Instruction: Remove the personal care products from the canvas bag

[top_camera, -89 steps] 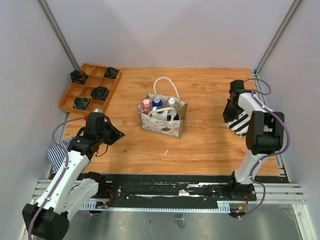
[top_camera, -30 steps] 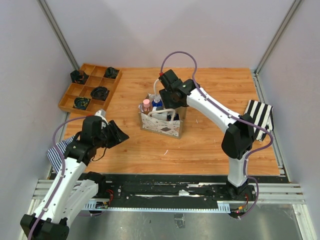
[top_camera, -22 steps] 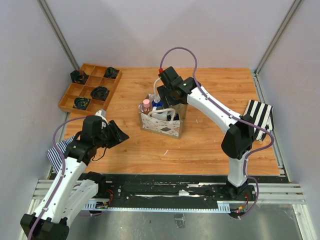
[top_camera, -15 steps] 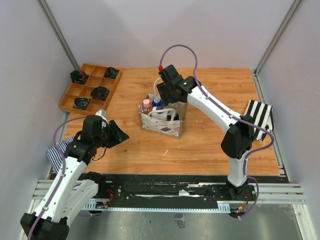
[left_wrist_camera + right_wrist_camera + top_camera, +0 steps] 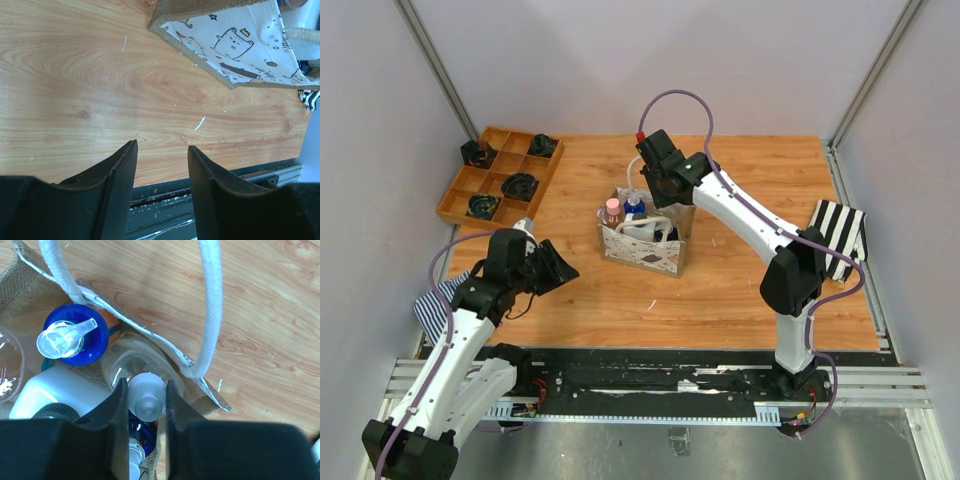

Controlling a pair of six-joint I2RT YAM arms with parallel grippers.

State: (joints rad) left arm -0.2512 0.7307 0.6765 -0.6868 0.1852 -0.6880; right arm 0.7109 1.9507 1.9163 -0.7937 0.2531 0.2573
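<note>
The canvas bag stands mid-table, holding several personal care products: a pink-capped bottle, a blue-capped one and a white squarish one. My right gripper reaches down into the bag's far side. In the right wrist view its jaws are closed on the white cap of a clear round bottle, next to a blue pump cap and the bag's wall. My left gripper hovers open and empty over the table, front-left of the bag.
A compartmented wooden tray with small black objects sits at the back left. A striped cloth lies at the right edge, another at the left under my left arm. A rope handle loops beside my right fingers.
My right arm has left the striped cloth at the right and swung over the bag, settling its jaws on the white cap. My left gripper has shifted slightly.
</note>
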